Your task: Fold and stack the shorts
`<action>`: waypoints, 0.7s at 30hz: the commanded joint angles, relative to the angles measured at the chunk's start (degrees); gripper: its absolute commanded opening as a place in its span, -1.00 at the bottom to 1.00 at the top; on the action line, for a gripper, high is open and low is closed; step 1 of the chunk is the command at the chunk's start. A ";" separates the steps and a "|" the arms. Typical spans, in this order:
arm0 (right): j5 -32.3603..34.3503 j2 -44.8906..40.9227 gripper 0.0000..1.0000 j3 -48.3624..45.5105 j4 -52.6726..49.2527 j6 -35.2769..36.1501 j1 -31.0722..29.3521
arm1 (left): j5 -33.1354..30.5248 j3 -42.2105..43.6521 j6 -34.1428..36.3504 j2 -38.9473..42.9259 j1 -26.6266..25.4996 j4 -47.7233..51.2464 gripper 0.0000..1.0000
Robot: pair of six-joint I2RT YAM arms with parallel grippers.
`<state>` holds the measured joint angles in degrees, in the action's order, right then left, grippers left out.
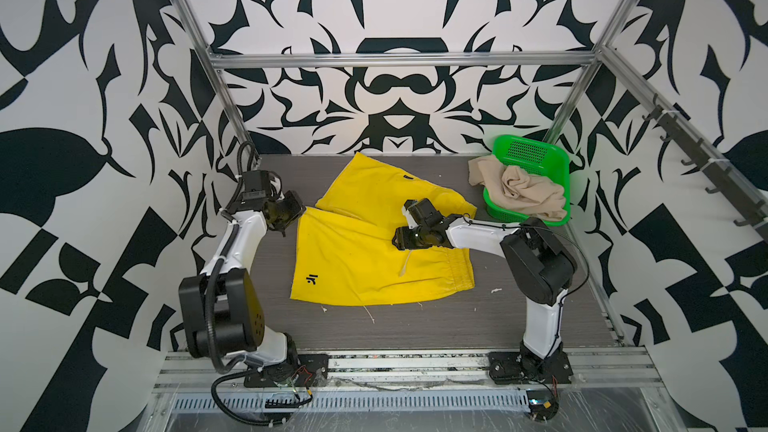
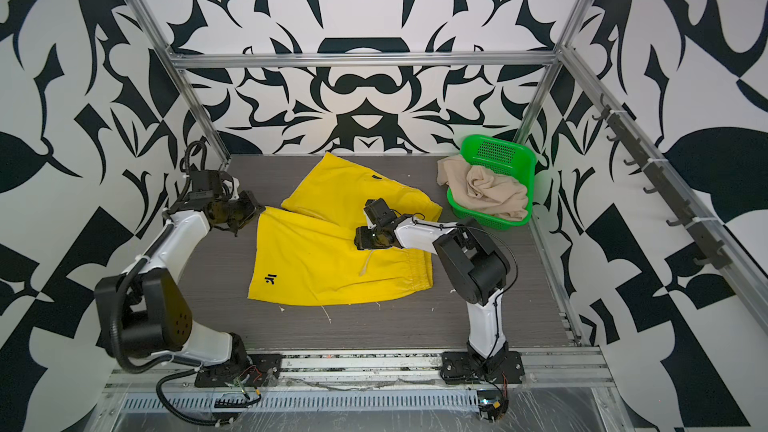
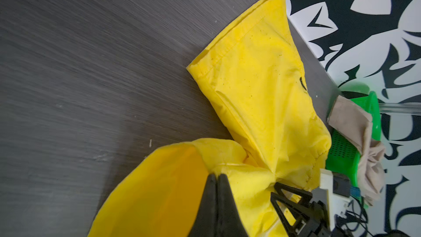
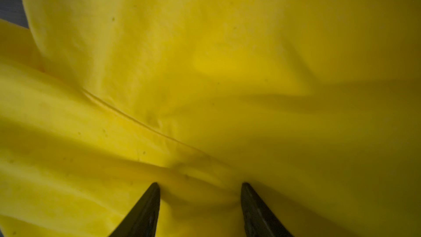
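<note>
Yellow shorts (image 1: 365, 268) lie spread on the dark table, waistband to the right, two legs pointing left and back. My left gripper (image 3: 215, 175) is shut on the upper corner of the nearer leg's hem, at the shorts' left edge (image 1: 296, 214). My right gripper (image 4: 200, 185) stands open, fingertips pressed down on the yellow cloth near the crotch (image 1: 398, 238), with a low ridge of cloth between them. Beige shorts (image 1: 528, 197) lie crumpled in the green basket (image 1: 528, 151) at the back right, one part hanging over its left rim.
The basket stands in the back right corner against the patterned wall. A white drawstring (image 1: 405, 263) trails over the yellow cloth below the right gripper. Small white lint bits (image 1: 370, 313) dot the table (image 1: 457, 317) in front of the shorts. Metal frame posts edge the table.
</note>
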<state>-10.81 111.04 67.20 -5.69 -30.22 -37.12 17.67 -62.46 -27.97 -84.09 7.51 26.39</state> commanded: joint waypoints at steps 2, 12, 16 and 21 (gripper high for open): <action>0.65 0.36 0.21 -3.05 -2.32 -1.69 -0.12 | -11.62 1.76 1.14 -6.23 0.75 4.39 -0.55; 0.22 -8.03 0.24 0.07 -2.48 1.26 -1.11 | -13.42 2.97 -4.04 0.24 -1.18 4.66 -0.03; 1.37 -11.31 0.24 0.12 -2.65 2.51 -1.11 | -8.22 6.62 -5.86 5.34 -3.24 1.03 -0.08; 1.49 -9.70 0.24 1.87 -4.28 3.74 -1.04 | -10.04 6.35 -5.49 1.21 -5.40 1.05 -0.07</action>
<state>-10.46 100.53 67.11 -7.99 -28.23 -37.98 7.99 -56.95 -32.73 -79.35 2.52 26.94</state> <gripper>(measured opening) 0.621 0.465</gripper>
